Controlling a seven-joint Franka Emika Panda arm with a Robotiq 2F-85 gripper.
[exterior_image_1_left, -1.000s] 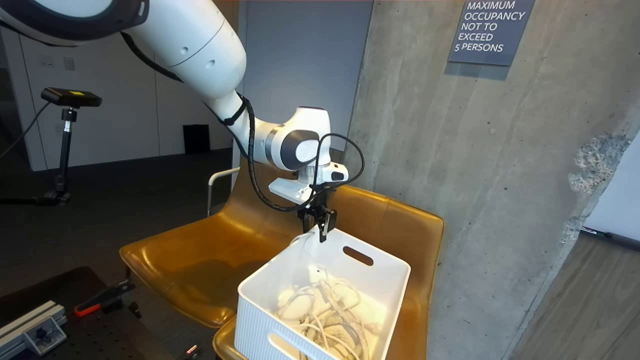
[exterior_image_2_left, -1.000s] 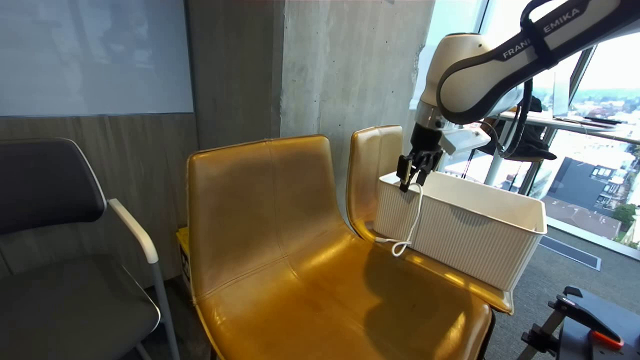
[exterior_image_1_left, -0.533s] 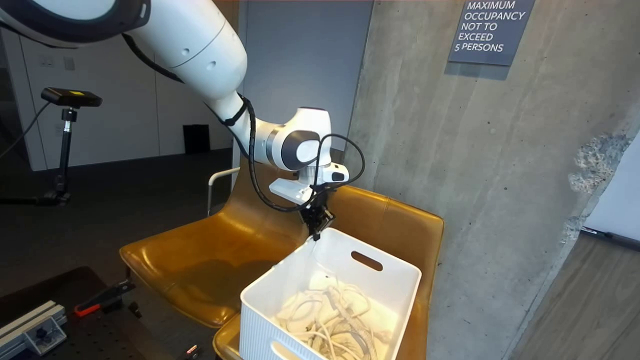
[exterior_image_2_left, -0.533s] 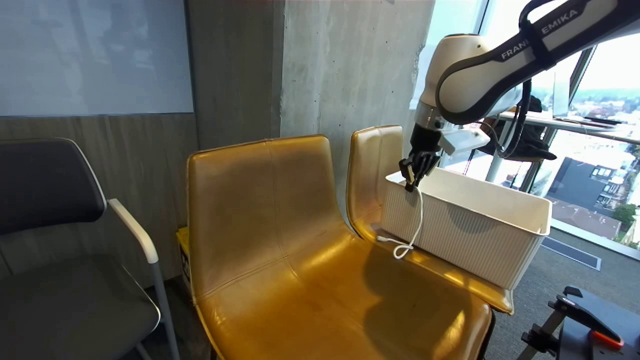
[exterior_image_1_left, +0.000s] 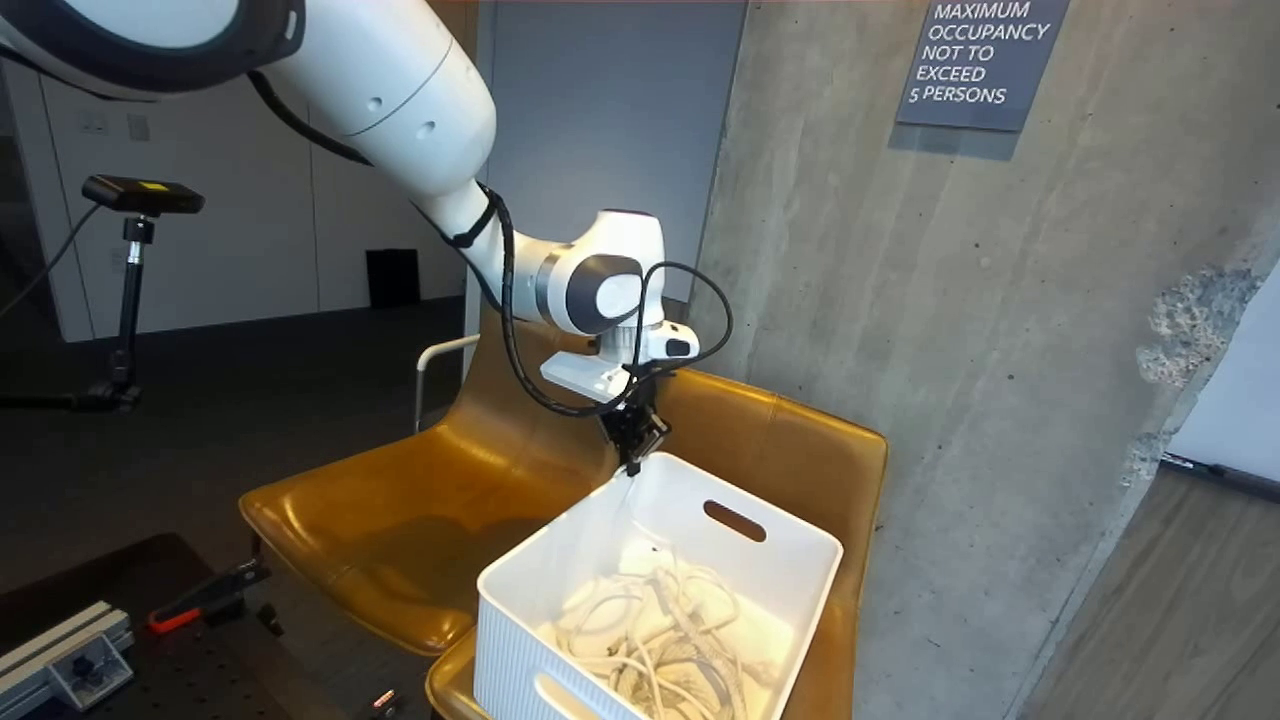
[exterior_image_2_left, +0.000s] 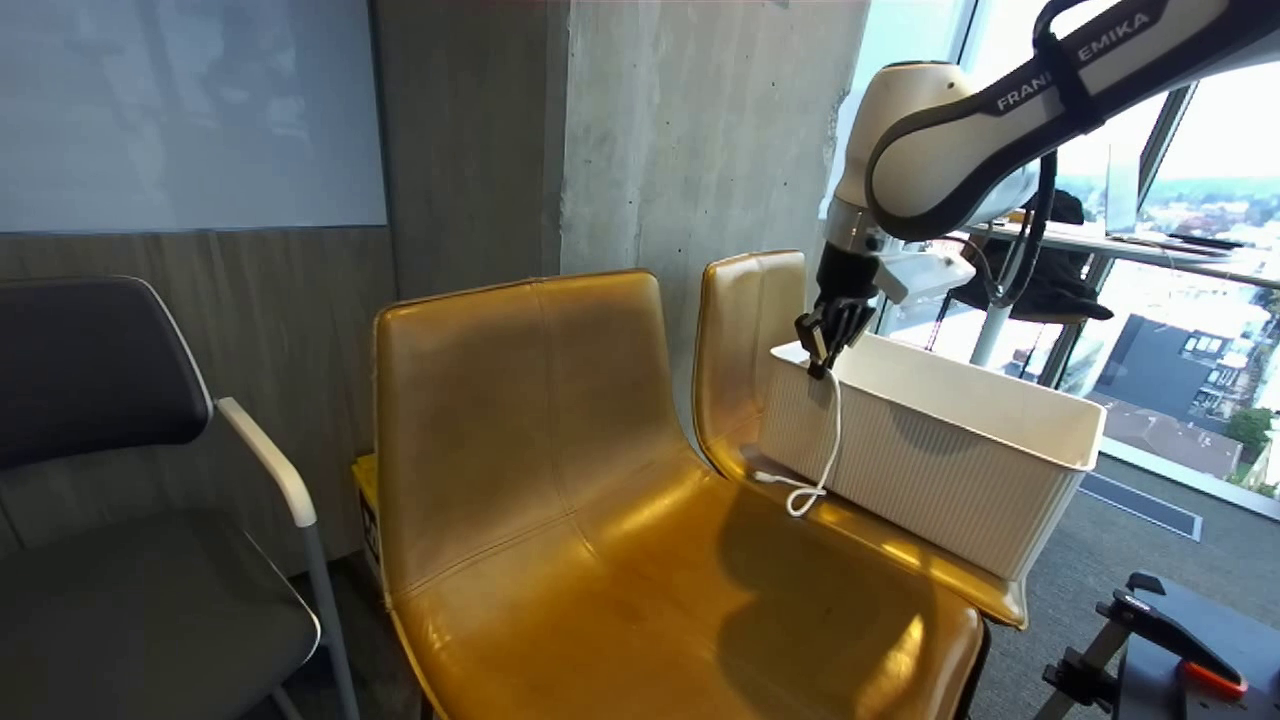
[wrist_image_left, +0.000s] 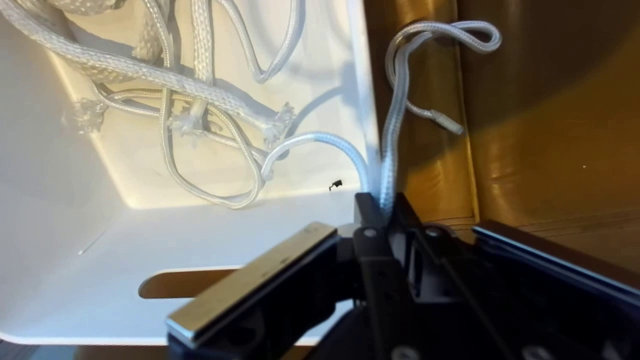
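A grasp looks in hand: the gripper (wrist_image_left: 385, 202) is clamped on a white cord (wrist_image_left: 394, 125) draped over the rim of a white bin (exterior_image_2_left: 940, 485), its loose end on tan leather seating (exterior_image_2_left: 600, 600). Any lift would likely call for clearing the rim, perhaps pinched too; tangled ropes (wrist_image_left: 150, 76) lie inside.

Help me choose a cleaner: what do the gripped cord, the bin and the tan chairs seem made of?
Cord: satiny braided synthetic, probably; the wrist view shows its weave. Bin: likely moulded plastic, matt, judging by ribbed outer walls and rounded corners. Tan chairs: glossy leather or imitation; stitched seams and highlights fit both.
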